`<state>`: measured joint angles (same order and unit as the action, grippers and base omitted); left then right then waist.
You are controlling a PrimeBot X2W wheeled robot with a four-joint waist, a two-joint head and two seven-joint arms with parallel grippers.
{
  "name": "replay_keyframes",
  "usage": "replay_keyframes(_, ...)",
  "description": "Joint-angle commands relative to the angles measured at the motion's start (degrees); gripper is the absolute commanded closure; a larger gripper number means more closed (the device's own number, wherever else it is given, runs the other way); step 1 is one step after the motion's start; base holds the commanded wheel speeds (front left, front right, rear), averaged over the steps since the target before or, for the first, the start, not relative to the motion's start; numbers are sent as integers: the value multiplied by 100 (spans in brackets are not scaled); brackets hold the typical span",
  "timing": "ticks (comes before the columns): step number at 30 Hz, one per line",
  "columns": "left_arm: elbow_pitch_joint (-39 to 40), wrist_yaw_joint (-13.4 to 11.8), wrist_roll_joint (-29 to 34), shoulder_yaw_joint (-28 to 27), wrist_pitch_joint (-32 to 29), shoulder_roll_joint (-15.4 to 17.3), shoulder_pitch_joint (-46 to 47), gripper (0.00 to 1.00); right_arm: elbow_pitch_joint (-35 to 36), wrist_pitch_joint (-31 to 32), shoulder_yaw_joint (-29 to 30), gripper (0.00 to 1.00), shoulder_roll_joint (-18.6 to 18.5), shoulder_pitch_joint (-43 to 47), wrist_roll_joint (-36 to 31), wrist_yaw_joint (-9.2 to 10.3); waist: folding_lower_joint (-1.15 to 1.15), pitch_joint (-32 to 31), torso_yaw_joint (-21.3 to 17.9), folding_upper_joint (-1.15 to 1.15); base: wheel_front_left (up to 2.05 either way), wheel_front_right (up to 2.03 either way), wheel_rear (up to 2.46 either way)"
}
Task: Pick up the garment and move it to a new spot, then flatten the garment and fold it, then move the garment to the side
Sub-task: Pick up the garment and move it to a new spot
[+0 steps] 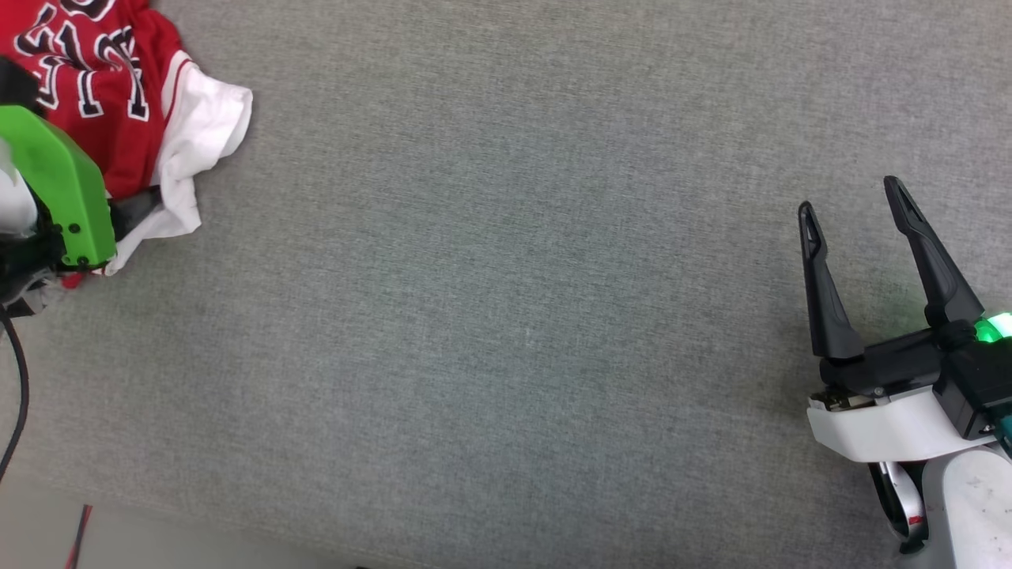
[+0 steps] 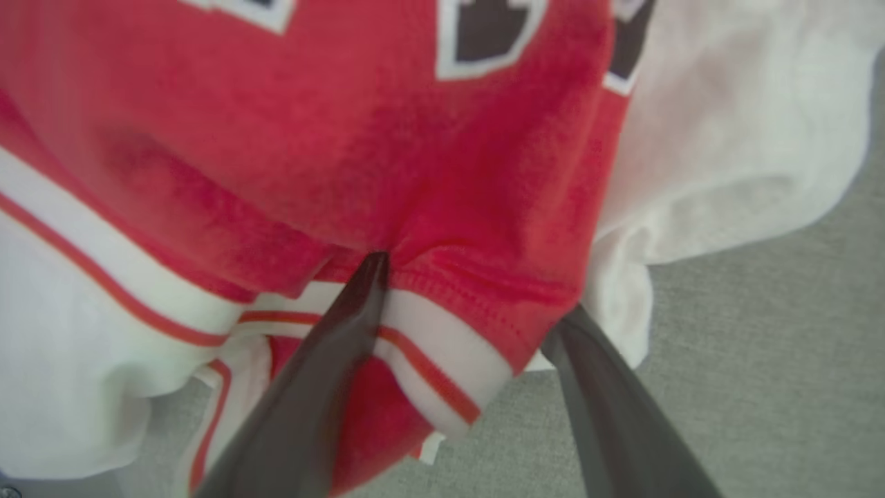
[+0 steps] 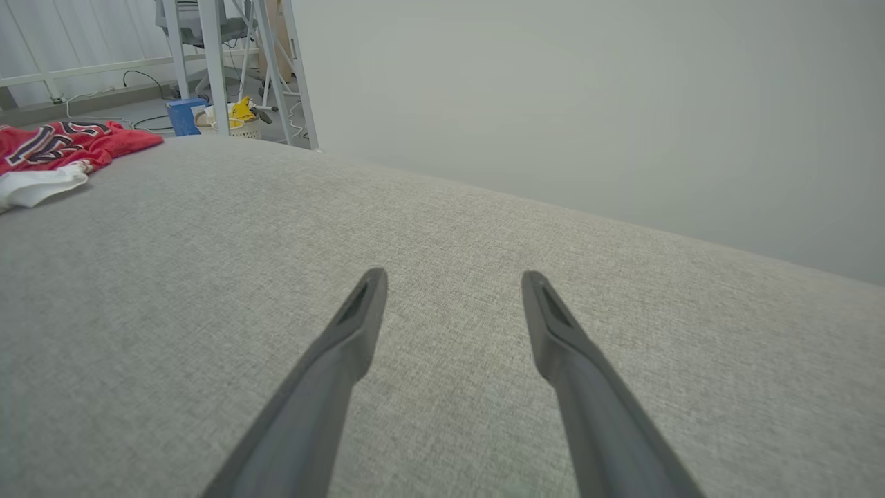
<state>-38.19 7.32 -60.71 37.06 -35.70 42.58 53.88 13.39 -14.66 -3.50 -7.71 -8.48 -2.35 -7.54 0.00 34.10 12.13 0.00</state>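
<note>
The garment [image 1: 95, 79], red with black white-outlined lettering and a white sleeve [image 1: 202, 126], lies crumpled at the far left corner of the grey surface. My left gripper [image 1: 142, 204], under its green cover, reaches into the garment's near edge. In the left wrist view the left gripper [image 2: 473, 290] is open, and its fingers straddle a fold of the striped hem [image 2: 442, 353]. The right fingertip is tucked under the cloth. My right gripper [image 1: 850, 197] hovers open and holds nothing at the right, far from the garment [image 3: 62, 145]. Bare grey fabric lies under the right gripper [image 3: 453, 277].
The grey fabric surface [image 1: 506, 300] stretches wide between the two arms. A black cable [image 1: 16, 395] hangs by the left arm near the front edge. Beyond the far edge stand white frame legs [image 3: 214, 76], a blue box [image 3: 183, 116] and a small basket [image 3: 238, 121].
</note>
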Motion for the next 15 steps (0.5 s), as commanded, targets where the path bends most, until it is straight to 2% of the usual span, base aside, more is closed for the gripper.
replay_keyframes(1,-109,16,-66,165,-123,-195,-24,0,29,-34,6,0,-17,-102,0,5,0,51,-63,0,0,0,0)
replay_keyframes(4,-240,16,-98,309,-178,-310,-33,0,13,-34,-4,0,2,-87,13,5,0,46,-89,0,0,0,0)
replay_keyframes(5,-260,16,-109,341,-169,-334,-27,51,5,-34,-8,0,6,-81,20,5,0,38,-89,0,0,0,0)
replay_keyframes(6,-279,16,-113,386,-149,-358,-17,88,-11,-34,-14,0,7,-75,28,5,0,18,-87,0,0,0,0)
replay_keyframes(7,-279,16,-131,418,-129,-375,-12,100,-25,-34,-18,0,8,-70,35,5,0,-2,-82,0,0,0,0)
replay_keyframes(11,-216,16,-231,449,164,-322,33,100,-84,-34,-38,0,36,-59,94,5,0,-185,-58,0,0,0,0)
replay_keyframes(12,-19,16,-242,524,453,-165,99,100,-151,-34,-57,0,82,-38,148,5,0,-420,-31,0,0,0,0)
replay_keyframes(15,271,16,-244,634,677,27,164,100,-217,-34,-85,0,144,-4,208,5,0,-657,-19,0,0,0,0)
